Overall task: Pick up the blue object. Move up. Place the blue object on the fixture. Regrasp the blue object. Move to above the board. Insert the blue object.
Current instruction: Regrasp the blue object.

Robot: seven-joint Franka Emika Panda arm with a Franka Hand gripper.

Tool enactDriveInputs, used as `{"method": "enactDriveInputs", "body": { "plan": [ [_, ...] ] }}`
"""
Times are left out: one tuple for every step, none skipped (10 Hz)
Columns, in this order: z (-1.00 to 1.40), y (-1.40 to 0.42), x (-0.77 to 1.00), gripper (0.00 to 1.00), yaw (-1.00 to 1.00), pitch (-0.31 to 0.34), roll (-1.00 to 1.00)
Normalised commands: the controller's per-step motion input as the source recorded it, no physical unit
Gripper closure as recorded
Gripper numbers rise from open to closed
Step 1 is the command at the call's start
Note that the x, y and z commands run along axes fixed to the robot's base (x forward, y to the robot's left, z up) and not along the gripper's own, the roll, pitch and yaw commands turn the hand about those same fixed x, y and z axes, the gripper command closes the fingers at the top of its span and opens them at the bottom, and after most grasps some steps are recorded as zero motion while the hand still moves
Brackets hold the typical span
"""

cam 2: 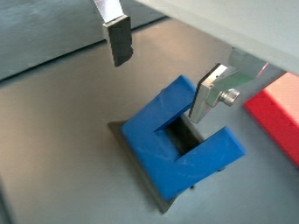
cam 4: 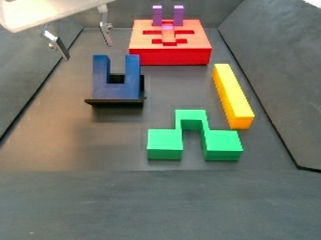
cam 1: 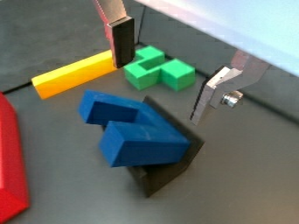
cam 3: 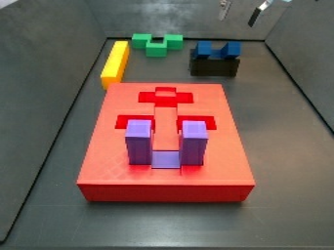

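The blue object (cam 4: 115,75) rests on the fixture (cam 4: 119,99), prongs pointing up and leaning against its back wall; it also shows in both wrist views (cam 1: 135,131) (cam 2: 176,144) and in a side view (cam 3: 217,49). My gripper (cam 4: 81,36) is open and empty, raised above the blue object and apart from it, with its fingers well spread in both wrist views (cam 1: 162,87) (cam 2: 159,92). The red board (cam 3: 117,146) lies apart from the fixture (cam 3: 216,66), with a cross-shaped recess in its top.
A purple U-shaped block (cam 3: 159,142) sits in the board. A green block (cam 4: 192,138) and a long yellow bar (cam 4: 232,94) lie on the dark floor beside the fixture. Raised dark walls edge the work area.
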Motion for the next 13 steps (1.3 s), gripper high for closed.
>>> {"method": "enactDriveInputs", "body": {
  "plan": [
    [0.0,-0.07,0.06,0.0,0.2,0.257,1.0],
    [0.0,-0.09,0.06,0.0,0.21,0.226,1.0],
    [0.0,-0.1,0.04,0.0,0.22,0.183,1.0],
    [0.0,-0.13,0.02,0.0,0.23,0.117,1.0],
    [0.0,-0.18,0.01,0.0,0.21,0.057,1.0],
    [0.0,-0.19,0.05,0.0,0.15,0.04,0.98],
    [0.0,-0.29,0.0,0.0,0.06,0.0,0.76],
    [0.0,-0.31,-0.05,0.0,0.04,-0.02,0.68],
    [0.0,-0.33,-0.04,0.0,0.02,-0.051,0.65],
    [0.0,-0.35,0.0,0.0,0.0,-0.083,0.53],
    [0.0,-0.39,0.0,0.0,0.0,-0.131,0.32],
    [0.0,-0.3,0.0,0.0,0.0,-0.163,0.13],
    [0.03,-0.28,0.0,0.0,0.0,-0.12,0.0]
  ]
}}
